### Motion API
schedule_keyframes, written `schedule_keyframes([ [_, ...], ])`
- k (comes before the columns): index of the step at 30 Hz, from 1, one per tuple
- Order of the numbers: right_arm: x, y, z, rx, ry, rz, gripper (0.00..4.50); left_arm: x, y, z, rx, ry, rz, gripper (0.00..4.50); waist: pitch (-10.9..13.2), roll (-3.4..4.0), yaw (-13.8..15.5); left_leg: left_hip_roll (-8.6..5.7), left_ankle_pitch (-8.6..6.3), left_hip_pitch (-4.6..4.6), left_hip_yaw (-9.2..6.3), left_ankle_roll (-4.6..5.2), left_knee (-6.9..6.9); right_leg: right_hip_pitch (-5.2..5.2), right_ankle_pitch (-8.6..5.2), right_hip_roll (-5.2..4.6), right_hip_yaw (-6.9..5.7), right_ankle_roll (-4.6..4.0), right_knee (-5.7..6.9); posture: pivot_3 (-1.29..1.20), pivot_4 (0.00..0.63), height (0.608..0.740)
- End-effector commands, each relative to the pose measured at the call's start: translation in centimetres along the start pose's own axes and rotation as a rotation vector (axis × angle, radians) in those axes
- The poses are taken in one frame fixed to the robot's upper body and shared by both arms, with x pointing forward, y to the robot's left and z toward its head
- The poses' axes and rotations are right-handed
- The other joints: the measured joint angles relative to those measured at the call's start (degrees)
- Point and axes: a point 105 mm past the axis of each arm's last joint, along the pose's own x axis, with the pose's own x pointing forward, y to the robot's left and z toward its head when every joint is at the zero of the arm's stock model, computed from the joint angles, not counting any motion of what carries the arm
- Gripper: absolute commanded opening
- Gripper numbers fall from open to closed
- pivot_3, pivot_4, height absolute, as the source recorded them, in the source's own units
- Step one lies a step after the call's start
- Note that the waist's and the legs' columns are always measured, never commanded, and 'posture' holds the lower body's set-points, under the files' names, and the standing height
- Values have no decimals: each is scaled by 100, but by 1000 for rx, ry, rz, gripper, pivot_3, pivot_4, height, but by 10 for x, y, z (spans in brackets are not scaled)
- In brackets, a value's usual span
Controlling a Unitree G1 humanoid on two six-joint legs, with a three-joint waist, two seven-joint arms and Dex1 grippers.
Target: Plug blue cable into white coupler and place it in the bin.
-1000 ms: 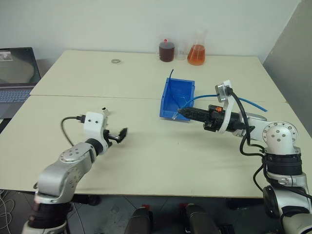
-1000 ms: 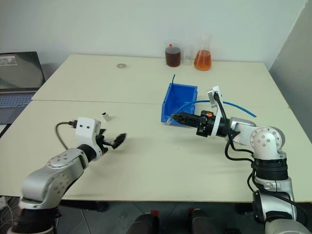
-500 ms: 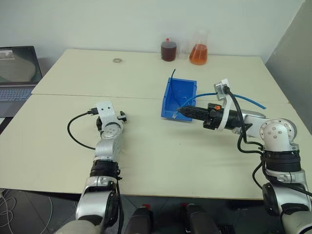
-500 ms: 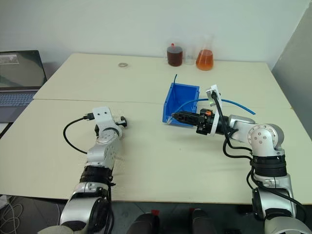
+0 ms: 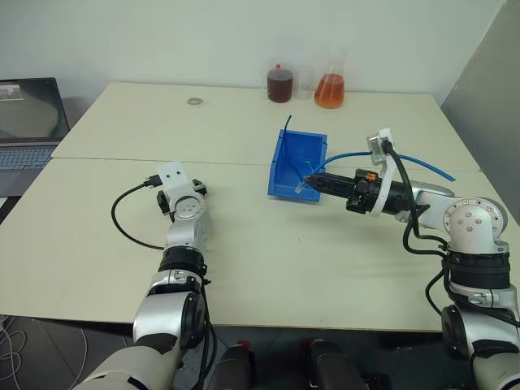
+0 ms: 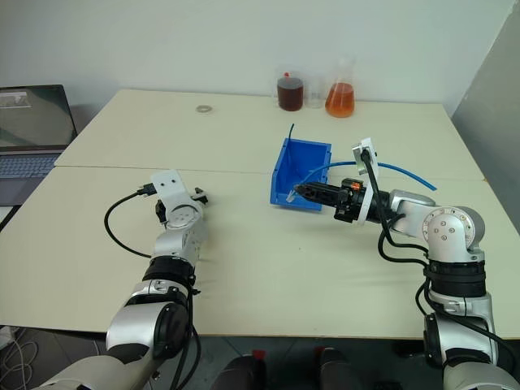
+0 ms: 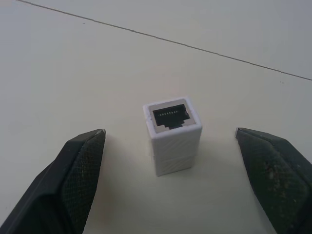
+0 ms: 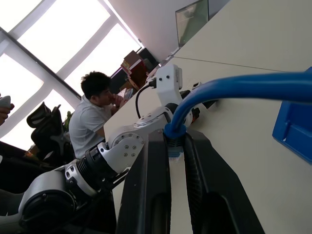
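Note:
The white coupler (image 7: 173, 127) stands on end on the table, its dark socket facing up. My left gripper (image 7: 169, 139) is open around it, one finger on each side and neither touching. In the head views the left gripper (image 5: 197, 192) lies low on the table's left half. My right gripper (image 5: 314, 180) is shut on the blue cable (image 5: 410, 163) just behind its plug, at the near side of the blue bin (image 5: 297, 165). The cable (image 8: 234, 87) arcs back to the right over the table.
A laptop (image 5: 28, 120) sits at the far left. A dark bottle (image 5: 278, 84) and an orange flask (image 5: 329, 88) stand at the back edge, and a small ring (image 5: 194, 101) lies near them. A person (image 8: 91, 117) sits off to the left, past my left arm.
My left arm has swung forward from the near left and turned its wrist, bringing the open gripper around the coupler. The right gripper keeps its hold on the cable, nearly still.

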Motion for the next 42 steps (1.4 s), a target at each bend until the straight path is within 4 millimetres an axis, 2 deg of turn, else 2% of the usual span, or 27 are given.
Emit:
schedule_keyframes([
  [1,-4,9,8,-41,-23,17,136,0,12,-11,-38,41,51,3514,0,0,-5,0,0,1,1,0,0,0,0,0,0,0,0,0,150,740],
  [15,-3,2,7,-29,-29,-10,136,4,21,-7,-25,31,62,792,-1,1,0,-3,1,4,1,-1,3,1,0,1,0,0,10,0,150,740],
  [21,-3,1,7,-27,-35,-19,136,4,22,-4,-6,23,46,784,-1,2,-4,-3,1,6,0,-1,3,1,0,1,1,0,12,0,150,740],
  [24,-3,1,8,-39,-41,-29,136,-2,9,11,-19,-37,-110,784,-1,2,-7,-3,1,6,1,-1,3,1,0,2,1,0,13,0,150,740],
  [27,-8,4,11,-67,-40,-37,136,-26,1,38,30,-166,-426,784,-1,2,-34,-1,2,4,3,-2,2,-1,0,2,3,0,13,0,150,740],
  [32,-16,7,13,-119,-13,-48,136,-87,10,37,277,-129,-947,784,0,3,-134,6,4,-8,0,-8,-4,-14,-1,1,2,-3,7,0,150,740],
  [36,-12,8,7,-167,33,-37,136,-174,-1,18,386,7,-1534,784,0,10,-131,5,3,-1,4,-5,-5,-6,-5,8,1,-7,1,0,150,740],
  [39,-6,13,3,-202,76,-1,136,-202,-4,-4,507,81,-1750,784,0,10,-116,1,2,3,7,-3,-2,5,-6,8,-2,-5,-7,0,150,740],
  [42,5,19,-9,-277,147,42,136,-215,-22,-27,639,65,-1927,784,0,11,-122,9,3,7,15,-2,0,6,-6,23,5,-5,-7,0,150,740],
])
